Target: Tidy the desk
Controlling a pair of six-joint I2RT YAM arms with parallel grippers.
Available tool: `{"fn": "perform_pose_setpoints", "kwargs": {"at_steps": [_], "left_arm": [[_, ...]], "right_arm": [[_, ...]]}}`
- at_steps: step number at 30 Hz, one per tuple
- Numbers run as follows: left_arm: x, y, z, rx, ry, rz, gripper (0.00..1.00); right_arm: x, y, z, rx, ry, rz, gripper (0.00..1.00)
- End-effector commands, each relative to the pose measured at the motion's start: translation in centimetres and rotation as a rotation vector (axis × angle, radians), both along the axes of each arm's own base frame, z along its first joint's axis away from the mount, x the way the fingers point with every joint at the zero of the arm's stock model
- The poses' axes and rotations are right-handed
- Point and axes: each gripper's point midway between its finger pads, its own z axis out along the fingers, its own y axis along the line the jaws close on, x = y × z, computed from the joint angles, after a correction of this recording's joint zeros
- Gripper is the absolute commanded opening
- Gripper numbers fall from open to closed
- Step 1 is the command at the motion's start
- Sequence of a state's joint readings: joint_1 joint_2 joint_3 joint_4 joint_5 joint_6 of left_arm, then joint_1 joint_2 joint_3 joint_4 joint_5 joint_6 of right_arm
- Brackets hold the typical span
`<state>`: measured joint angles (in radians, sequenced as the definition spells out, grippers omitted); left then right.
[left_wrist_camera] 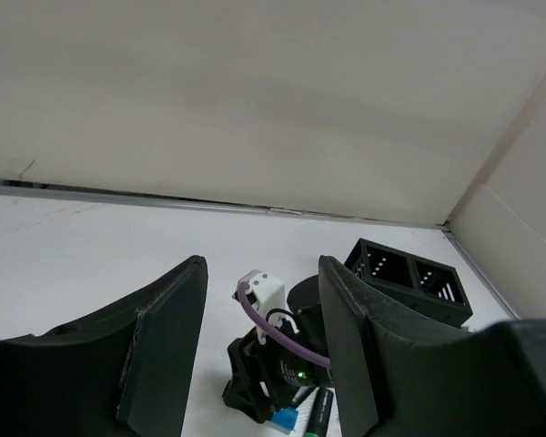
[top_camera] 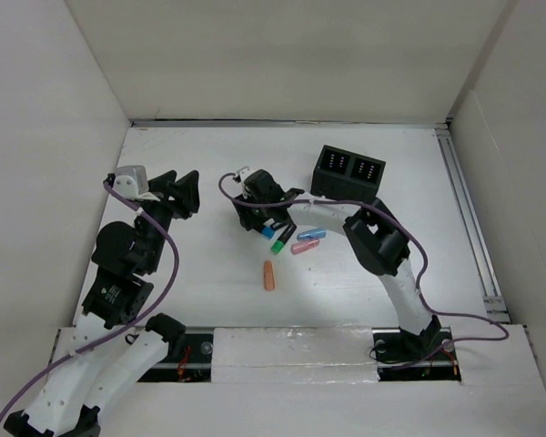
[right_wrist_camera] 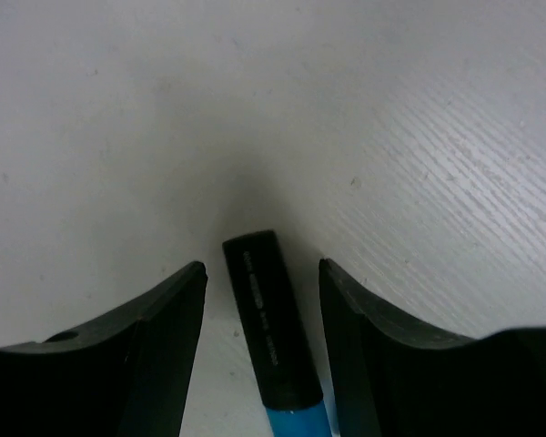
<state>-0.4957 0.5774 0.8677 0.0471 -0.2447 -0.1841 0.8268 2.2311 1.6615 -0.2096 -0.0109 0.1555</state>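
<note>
The desk (top_camera: 209, 273) is a flat white tabletop. My right gripper (top_camera: 259, 221) is lowered to it, open, with its jaws on either side of a black marker with a blue end (right_wrist_camera: 270, 332); there is a gap on both sides. The same marker shows in the top view (top_camera: 272, 230). Beside it lie a green-capped black marker (top_camera: 279, 243), a light blue marker (top_camera: 309, 237), a pink marker (top_camera: 299, 247) and an orange marker (top_camera: 269, 275). My left gripper (top_camera: 184, 187) is open and empty, held above the desk to the left, facing the right gripper (left_wrist_camera: 278, 360).
A black two-compartment organizer box (top_camera: 348, 173) stands at the back right, also in the left wrist view (left_wrist_camera: 409, 278). White walls surround the desk, with a metal rail (top_camera: 469, 218) along the right side. A purple cable (top_camera: 382, 211) runs along the right arm.
</note>
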Motion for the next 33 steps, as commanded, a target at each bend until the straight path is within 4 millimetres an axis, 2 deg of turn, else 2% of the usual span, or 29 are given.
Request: {"fn": "perform_pose_setpoints", "kwargs": {"at_steps": [1, 2, 5, 8, 10, 12, 13, 15, 16, 17, 20, 23, 25, 26, 27, 28, 29, 30, 31, 32, 33], "left_arm": [[-0.3, 0.3, 1.2, -0.029, -0.048, 0.005, 0.48], [-0.5, 0.3, 1.5, -0.035, -0.057, 0.0, 0.48], [-0.8, 0.5, 1.6, -0.041, -0.071, 0.002, 0.48], [-1.1, 0.6, 1.9, -0.045, -0.079, 0.002, 0.48], [-1.1, 0.5, 1.9, -0.045, -0.081, -0.002, 0.48], [-1.0, 0.7, 1.9, -0.049, -0.082, 0.006, 0.48], [-1.1, 0.7, 1.9, -0.051, -0.082, 0.004, 0.48], [-1.3, 0.6, 2.1, -0.052, -0.089, -0.006, 0.48], [-1.3, 0.6, 2.1, -0.053, -0.09, -0.006, 0.48], [-1.2, 0.6, 2.0, -0.052, -0.087, 0.0, 0.48], [-1.0, 0.6, 1.8, -0.049, -0.077, 0.002, 0.48], [-1.0, 0.5, 1.8, -0.047, -0.08, 0.0, 0.48], [-0.9, 0.5, 1.7, -0.045, -0.074, 0.003, 0.48], [-0.9, 0.5, 1.7, -0.045, -0.074, 0.003, 0.48], [-0.9, 0.5, 1.8, -0.045, -0.076, 0.0, 0.48], [-0.9, 0.5, 1.7, -0.044, -0.078, -0.001, 0.48], [-0.9, 0.5, 1.7, -0.044, -0.078, 0.004, 0.48], [-0.8, 0.6, 1.5, -0.04, -0.072, 0.007, 0.48], [-0.7, 0.5, 1.5, -0.04, -0.069, 0.008, 0.48], [-0.8, 0.4, 1.6, -0.041, -0.071, 0.002, 0.48], [-0.9, 0.4, 1.6, -0.042, -0.074, -0.001, 0.48]], "right_arm": [[0.9, 0.6, 1.5, 0.012, -0.028, 0.004, 0.58], [1.5, 0.3, 1.5, -0.007, -0.046, -0.023, 0.56], [1.3, -0.1, 0.9, -0.04, -0.052, -0.036, 0.54], [1.3, -0.1, 0.6, -0.047, -0.048, -0.042, 0.46], [0.5, 0.1, 0.5, -0.072, -0.054, -0.037, 0.46], [0.5, -0.7, -0.1, -0.098, -0.06, -0.056, 0.52], [0.1, -0.2, 0.0, -0.091, -0.062, -0.044, 0.56], [0.0, -0.4, -0.2, -0.096, -0.059, -0.049, 0.55], [0.0, -0.6, -0.4, -0.106, -0.059, -0.053, 0.52], [0.2, -0.8, -0.4, -0.111, -0.064, -0.066, 0.4], [0.5, -0.7, -0.6, -0.105, -0.076, -0.072, 0.17], [0.7, -0.3, 0.3, -0.071, -0.086, -0.087, 0.01], [1.9, 0.1, 5.9, 0.126, -0.108, -0.085, 0.0], [1.9, 0.1, 5.9, 0.127, -0.108, -0.085, 0.0], [3.2, -0.3, 8.0, 0.2, -0.134, -0.103, 0.0], [2.8, -0.6, 8.9, 0.258, -0.104, -0.088, 0.0], [3.1, -1.0, 13.1, 0.347, -0.153, -0.089, 0.0], [4.5, -2.2, 15.8, 0.425, -0.208, -0.11, 0.0], [4.4, -2.6, 17.6, 0.493, -0.209, -0.097, 0.0], [4.5, -3.9, 18.3, 0.524, -0.215, -0.121, 0.0], [5.8, -6.3, 21.8, 0.586, -0.283, -0.16, 0.0]]}}
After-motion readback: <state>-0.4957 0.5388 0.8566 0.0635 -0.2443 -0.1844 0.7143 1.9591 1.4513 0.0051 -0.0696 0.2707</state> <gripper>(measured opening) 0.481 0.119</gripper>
